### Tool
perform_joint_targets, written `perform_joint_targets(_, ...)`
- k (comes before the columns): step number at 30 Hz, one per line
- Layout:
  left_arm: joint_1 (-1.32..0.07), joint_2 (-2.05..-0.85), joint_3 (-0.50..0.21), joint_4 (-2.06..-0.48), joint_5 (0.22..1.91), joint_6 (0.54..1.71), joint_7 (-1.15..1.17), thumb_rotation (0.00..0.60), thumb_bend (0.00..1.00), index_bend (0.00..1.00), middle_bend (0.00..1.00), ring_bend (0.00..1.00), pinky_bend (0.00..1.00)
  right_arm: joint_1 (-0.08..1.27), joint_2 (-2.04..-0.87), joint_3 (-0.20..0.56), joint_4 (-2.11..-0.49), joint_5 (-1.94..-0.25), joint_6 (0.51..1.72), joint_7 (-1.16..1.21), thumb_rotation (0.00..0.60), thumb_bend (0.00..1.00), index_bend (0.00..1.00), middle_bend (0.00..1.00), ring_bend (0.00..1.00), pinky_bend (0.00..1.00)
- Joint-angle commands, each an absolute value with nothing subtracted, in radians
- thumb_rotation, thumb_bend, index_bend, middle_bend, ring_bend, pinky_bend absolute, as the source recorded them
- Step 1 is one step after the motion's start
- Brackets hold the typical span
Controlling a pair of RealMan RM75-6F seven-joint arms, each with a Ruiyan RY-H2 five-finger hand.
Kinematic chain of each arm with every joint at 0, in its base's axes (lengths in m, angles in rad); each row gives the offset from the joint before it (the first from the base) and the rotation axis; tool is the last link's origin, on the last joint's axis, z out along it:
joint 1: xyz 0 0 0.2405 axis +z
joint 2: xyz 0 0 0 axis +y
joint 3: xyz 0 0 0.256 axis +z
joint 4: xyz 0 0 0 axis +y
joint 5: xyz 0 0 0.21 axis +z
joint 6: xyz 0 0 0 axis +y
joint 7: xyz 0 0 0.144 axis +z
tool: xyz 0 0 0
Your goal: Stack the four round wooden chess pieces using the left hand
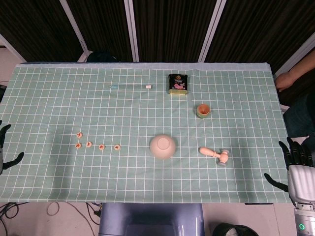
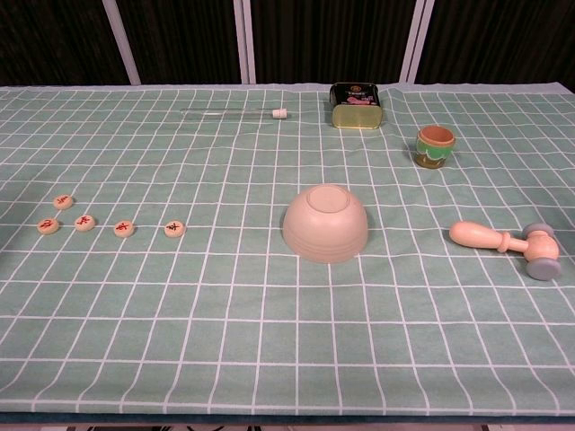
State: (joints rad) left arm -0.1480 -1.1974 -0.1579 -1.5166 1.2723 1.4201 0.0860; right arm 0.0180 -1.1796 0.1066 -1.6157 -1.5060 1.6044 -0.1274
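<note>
1. Left robot hand (image 1: 6,147): at the near left edge of the surface, only dark fingertips showing in my head view. It holds nothing I can see, fingers apart.
2. Right robot hand (image 1: 295,164): at the near right edge, fingers spread, empty.
3. Round wooden chess pieces with red characters (image 2: 84,223): I count five flat discs, not four, all lying singly on the green checked cloth surface (image 2: 269,341) at near left. Four form a rough row; the fifth (image 2: 63,201) sits just behind the row's left end. None is stacked.
4. Upturned cream bowl (image 2: 324,223): near centre, well apart from the discs.
5. Small wooden toy mallet with grey head (image 2: 508,244): near right.
6. Green-and-orange small cup (image 2: 435,145): farther right.
7. Dark rectangular tin (image 2: 356,105): far centre.
8. Thin clear rod with white tip (image 2: 235,112): far, left of the tin.
9. Step in hand: stacking not yet begun, I judge. Next I must bring the left robot hand in over the row and pinch one disc, then set it squarely on its neighbour.
</note>
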Motion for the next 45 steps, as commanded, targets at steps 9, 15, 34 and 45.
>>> perform_joint_targets(9,-0.144,-1.193,-0.151,-1.537,1.282,1.427,0.095,0.6,0.19,0.14,0.0,0.0,0.0,0.012,-1.173,0.106,-1.616,-1.51,1.614,-0.12,0.6,0.23,0.12,0.01,0.0,0.0)
perform_joint_targets(15,-0.144,-1.193,-0.147,-1.539,1.298,1.432,0.082,0.6,0.19,0.14,0.0,0.0,0.0,0.012,-1.173,0.105,-1.617,-1.509,1.613,-0.119,0.6,0.23,0.12,0.01,0.0,0.0)
perform_joint_targets(34,-0.377,-1.19,-0.165,-1.753,1.331,1.153,0.294,0.6,0.19,0.18,0.0,0.0,0.0,0.008,-1.174,0.109,-1.629,-1.498,1.612,-0.119,0.6,0.23,0.12,0.01,0.0,0.0)
perform_joint_targets(45,-0.523,-1.395,-0.152,-1.764,1.163,1.053,0.639,0.6,0.19,0.25,0.0,0.0,0.0,0.007,-1.166,0.114,-1.63,-1.485,1.608,-0.104,0.6,0.23,0.12,0.01,0.0,0.0)
